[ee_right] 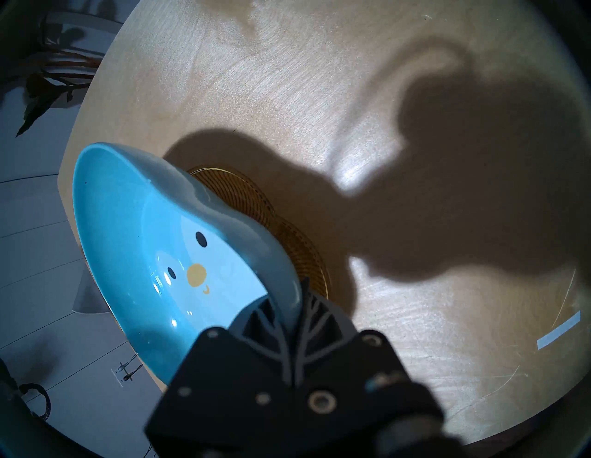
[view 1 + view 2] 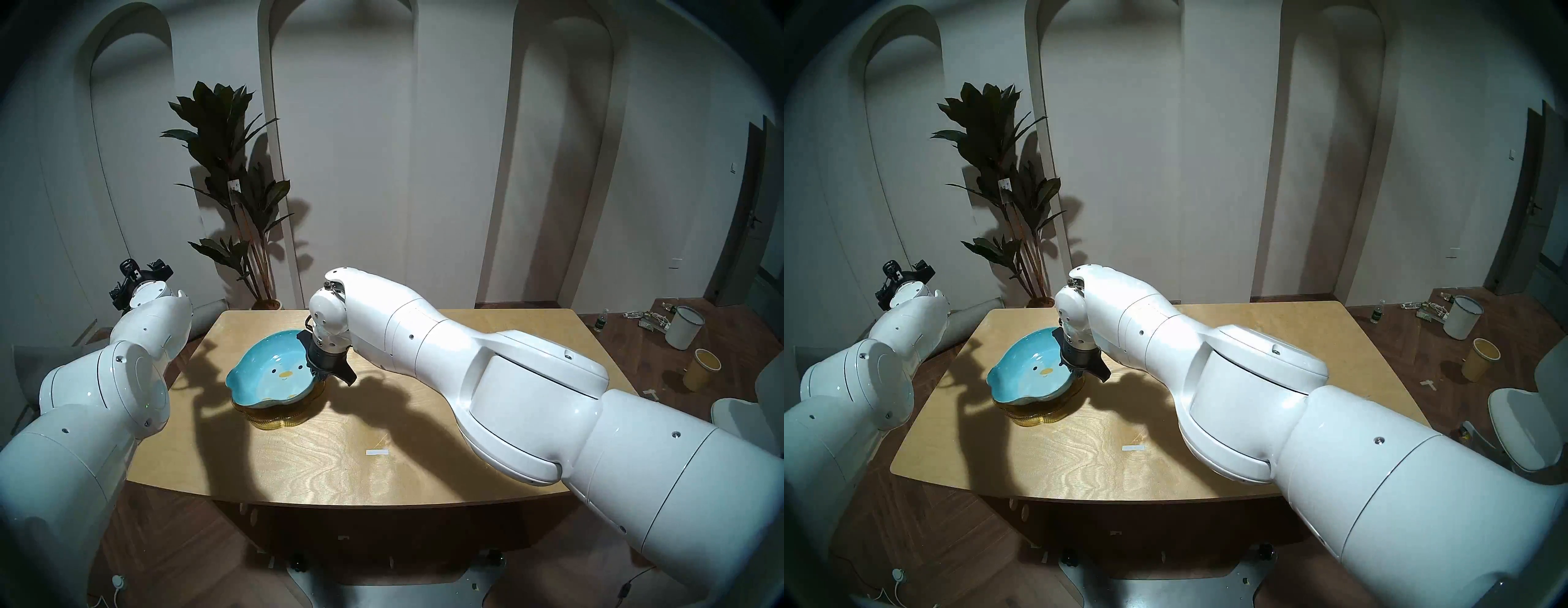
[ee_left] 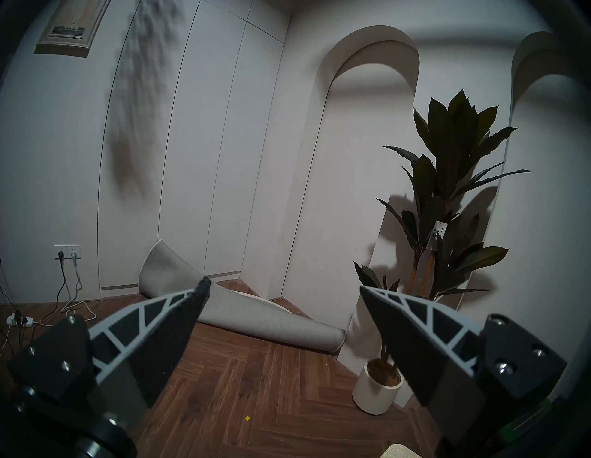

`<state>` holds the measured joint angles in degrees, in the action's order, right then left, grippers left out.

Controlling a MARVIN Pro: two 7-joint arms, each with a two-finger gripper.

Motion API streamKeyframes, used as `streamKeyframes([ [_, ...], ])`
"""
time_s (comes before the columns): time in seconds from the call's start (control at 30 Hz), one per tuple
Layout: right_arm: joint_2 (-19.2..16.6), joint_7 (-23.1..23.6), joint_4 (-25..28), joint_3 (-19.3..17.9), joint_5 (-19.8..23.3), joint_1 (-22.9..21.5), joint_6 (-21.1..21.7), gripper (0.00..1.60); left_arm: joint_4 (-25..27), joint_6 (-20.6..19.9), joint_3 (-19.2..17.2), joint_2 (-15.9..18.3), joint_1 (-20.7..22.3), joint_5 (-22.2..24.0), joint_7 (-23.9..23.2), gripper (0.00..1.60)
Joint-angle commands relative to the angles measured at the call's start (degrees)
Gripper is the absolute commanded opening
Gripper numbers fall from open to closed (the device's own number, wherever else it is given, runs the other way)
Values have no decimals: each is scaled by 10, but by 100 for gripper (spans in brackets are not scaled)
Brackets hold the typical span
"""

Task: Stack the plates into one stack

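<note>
Evidently the right tool (image 1: 289, 307) gripped the blue penguin plate (image 2: 271, 373) by its rim, tilted over the amber glass plate (image 2: 280, 418) on the table (image 2: 339, 458); lowering level, then releasing, seemed next. Left tool (image 3: 284, 291) stood open, empty.

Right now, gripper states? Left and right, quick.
Left gripper: open, holding nothing, off to the side of the table.
Right gripper: closed on the rim of the blue plate, over the amber plate.

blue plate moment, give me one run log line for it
right gripper: shut on blue plate rim | blue plate: tilted over amber plate | left gripper: open, empty, off table
</note>
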<state>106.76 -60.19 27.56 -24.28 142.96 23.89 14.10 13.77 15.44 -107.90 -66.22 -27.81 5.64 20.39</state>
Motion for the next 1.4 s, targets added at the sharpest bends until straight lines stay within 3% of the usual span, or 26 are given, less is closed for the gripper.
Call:
streamKeyframes([
  [0.0,18,20,-2,-7,3,-7,4,0,7,8,3,2,16,-2,-1,160],
  [1.37,35,64,-37,-35,27,2,31,0,7,22,15,-14,27,-7,-3,160],
])
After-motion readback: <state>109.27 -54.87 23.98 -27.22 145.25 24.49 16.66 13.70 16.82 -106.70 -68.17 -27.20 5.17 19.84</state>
